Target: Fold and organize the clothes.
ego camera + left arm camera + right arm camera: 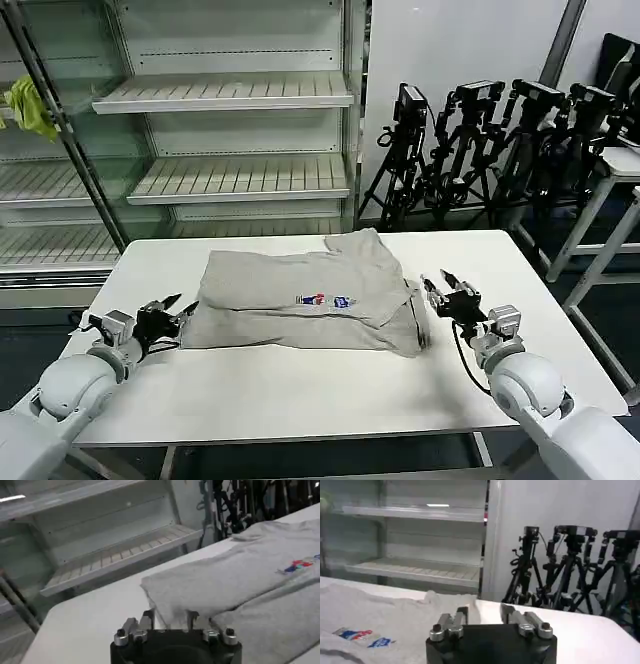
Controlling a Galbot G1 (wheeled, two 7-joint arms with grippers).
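Step in hand: I am judging this as mid-fold. The T-shirt (305, 298) is lying partly folded near the middle of the desk (300, 390), print facing up, with one sleeve sticking out toward the far edge.

Left pincer: I am holding the left pincer (175, 313) well above the desk at the shirt's left edge. In the left wrist view its fingers (148, 619) are standing apart above the edge of the cloth, open and not yet pinching it.

Right pincer: I am holding the right pincer (438, 285) just beside the shirt's right edge, where the layers are stacking up. Its fingers (461, 615) are spread, gripping nothing.

Shirt detail: the small coloured print (364, 637) is showing near the middle of the top layer. The left edge is lying in two layers, the upper one set back from the lower.

Next move, my judgement: I am expecting to close both pincers on the side edges, catching every layer, then lift evenly and carry the fold across. An uneven grip would skew the fold.

Surroundings: empty shelves (230, 135) are standing behind the desk, with a yellow-green cloth (30, 108) hanging on the far left. A row of camera tripods (480, 150) is standing behind on the right.

In the way: nothing else is lying on the desk around the shirt, and the tripods are standing well apart from it.
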